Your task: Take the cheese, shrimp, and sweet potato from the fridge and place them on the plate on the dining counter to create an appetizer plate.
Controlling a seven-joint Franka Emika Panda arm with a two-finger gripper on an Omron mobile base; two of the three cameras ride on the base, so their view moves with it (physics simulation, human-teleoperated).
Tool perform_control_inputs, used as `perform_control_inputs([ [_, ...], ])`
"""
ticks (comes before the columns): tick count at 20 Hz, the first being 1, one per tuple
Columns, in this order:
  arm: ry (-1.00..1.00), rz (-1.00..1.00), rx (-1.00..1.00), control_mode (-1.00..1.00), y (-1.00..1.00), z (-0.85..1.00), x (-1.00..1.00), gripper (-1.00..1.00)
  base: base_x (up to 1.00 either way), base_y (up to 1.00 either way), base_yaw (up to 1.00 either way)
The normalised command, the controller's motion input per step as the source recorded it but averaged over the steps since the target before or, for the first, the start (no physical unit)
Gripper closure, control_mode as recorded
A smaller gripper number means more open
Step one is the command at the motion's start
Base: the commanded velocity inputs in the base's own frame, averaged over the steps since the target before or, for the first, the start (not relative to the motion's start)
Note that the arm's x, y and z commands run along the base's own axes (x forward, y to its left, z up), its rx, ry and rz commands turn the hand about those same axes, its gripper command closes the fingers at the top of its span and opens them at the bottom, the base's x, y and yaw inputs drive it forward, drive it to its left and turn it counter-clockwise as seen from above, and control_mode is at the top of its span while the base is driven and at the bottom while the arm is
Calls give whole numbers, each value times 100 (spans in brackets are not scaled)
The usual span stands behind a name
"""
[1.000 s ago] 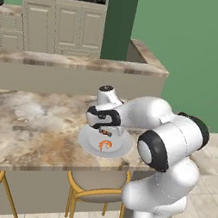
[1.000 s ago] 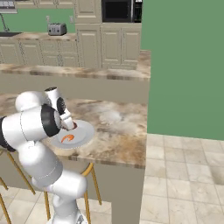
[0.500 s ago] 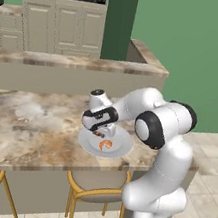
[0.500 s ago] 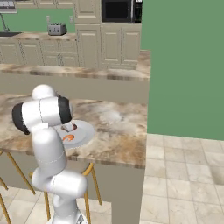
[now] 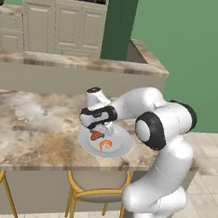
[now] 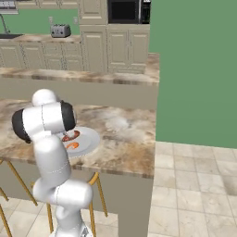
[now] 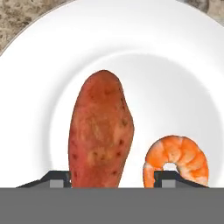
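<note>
Hand [image 5: 99, 127] hangs low over the plate [image 5: 119, 148], pointing down, at the end of an arm that rises from the floor beside the surface's near edge, bends at a raised elbow and reaches back leftward across the marbled dining surface [image 5: 21, 126]. From the wrist camera, the two dark fingertips [image 7: 57, 179] stand apart, one to either side of the sweet potato's near end; whether they touch it cannot be told, so the grip looks loosened rather than clenched. Left to right on the white plate [image 7: 39, 87]: the sweet potato [image 7: 100, 131], a reddish oblong lying lengthwise away from the hand, then just beside it the curled orange shrimp [image 7: 177, 157], close but apart from it. In the right base camera, the arm's elbow covers part of the plate [image 6: 90, 139], which sits near the surface's front edge, with the sweet potato [image 6: 70, 136] behind the shrimp [image 6: 71, 145].
</note>
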Motion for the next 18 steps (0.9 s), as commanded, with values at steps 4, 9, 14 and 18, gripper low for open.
perform_control_inputs([
  [4,-3,-6,0,-100,-31,65,-84,-100,0,0,0],
  [9,-10,-2,0,-100,-38,99,-95,-100,0,0,0],
  [14,-33,14,0,-100,-44,100,-94,-100,0,0,0],
  [18,-33,25,0,-100,-69,100,-92,-100,0,0,0],
])
